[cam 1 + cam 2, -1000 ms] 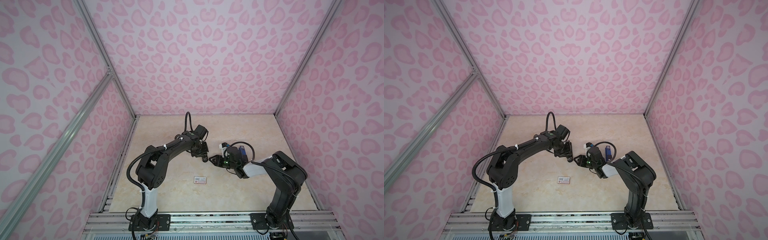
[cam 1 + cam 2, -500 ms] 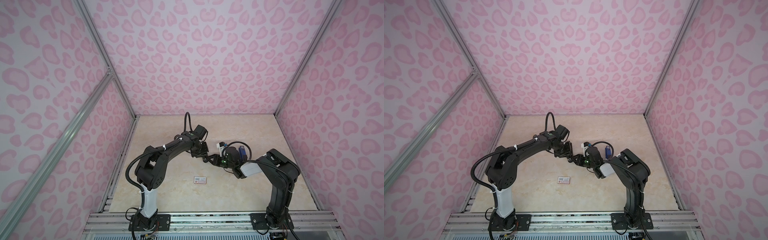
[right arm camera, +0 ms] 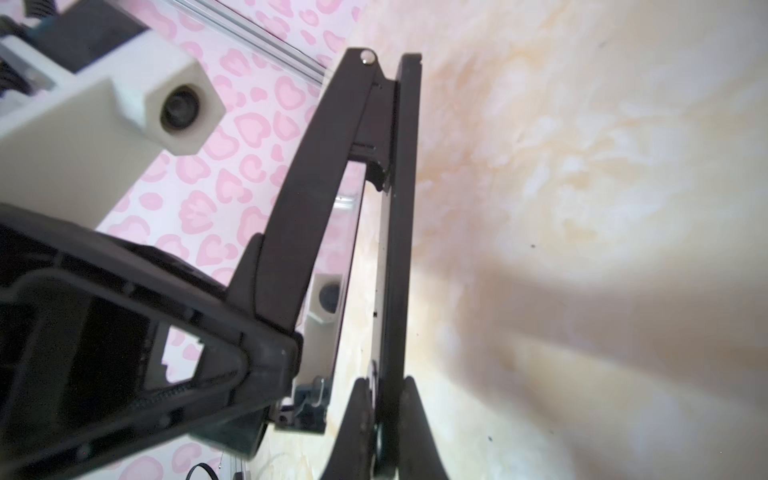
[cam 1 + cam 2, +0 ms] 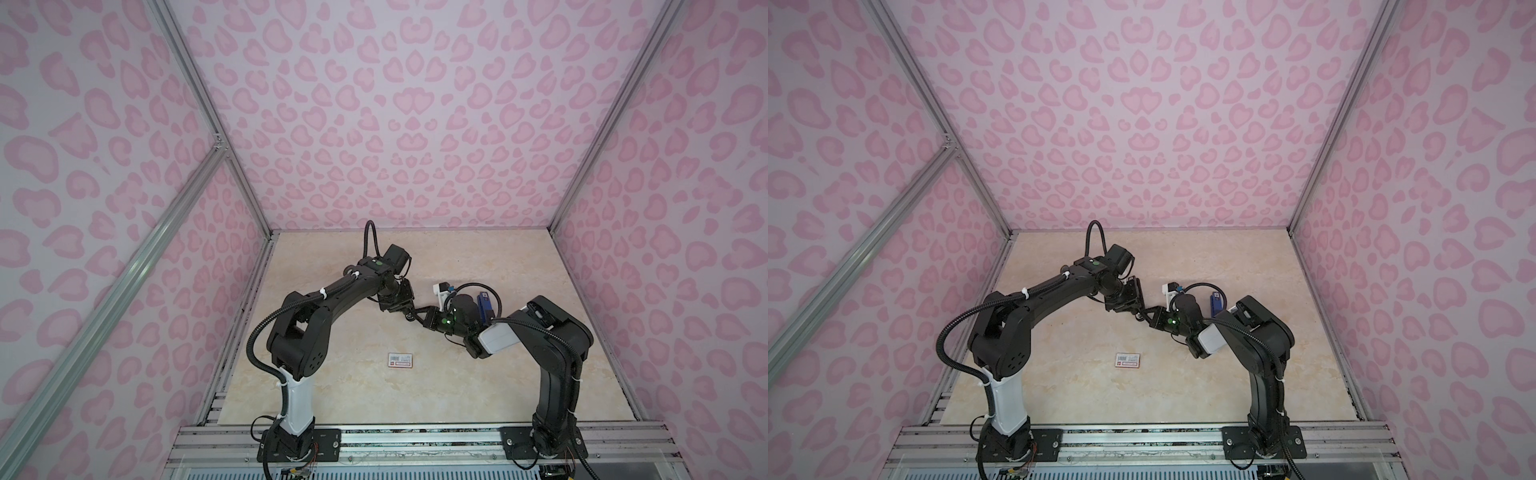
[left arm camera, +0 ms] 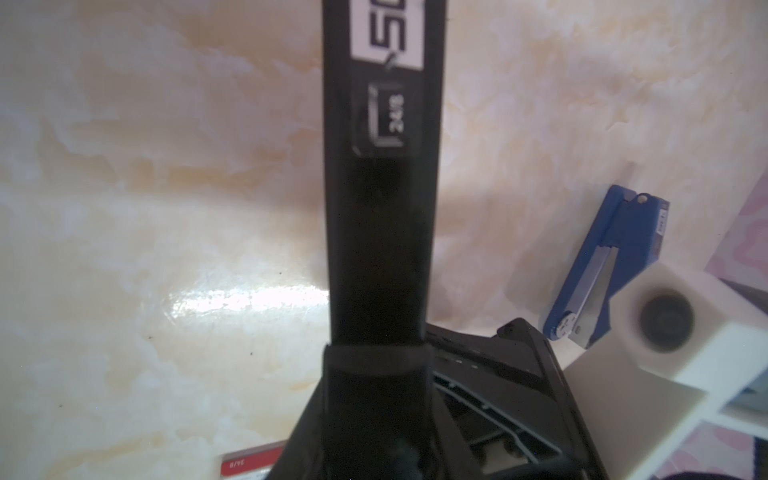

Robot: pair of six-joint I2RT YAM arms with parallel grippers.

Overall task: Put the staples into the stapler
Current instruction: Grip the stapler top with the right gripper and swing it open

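No staples can be made out, so loading is judged still to be done. The stapler (image 3: 390, 208) is held open over the middle of the surface (image 4: 478, 395), its lid clamped by the left gripper (image 5: 376, 374), its base pinched by the right gripper (image 3: 388, 399). A white box (image 4: 400, 360) is seen toward the front edge, a blue tool (image 5: 602, 266) right of middle; open room is left toward all 4 edges.

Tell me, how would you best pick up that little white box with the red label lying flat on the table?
Probably from straight above. The white box lies flat and alone on the table, so nothing blocks a downward approach. Close the gripper across its two long edges, the narrower span, near the middle so it stays level.
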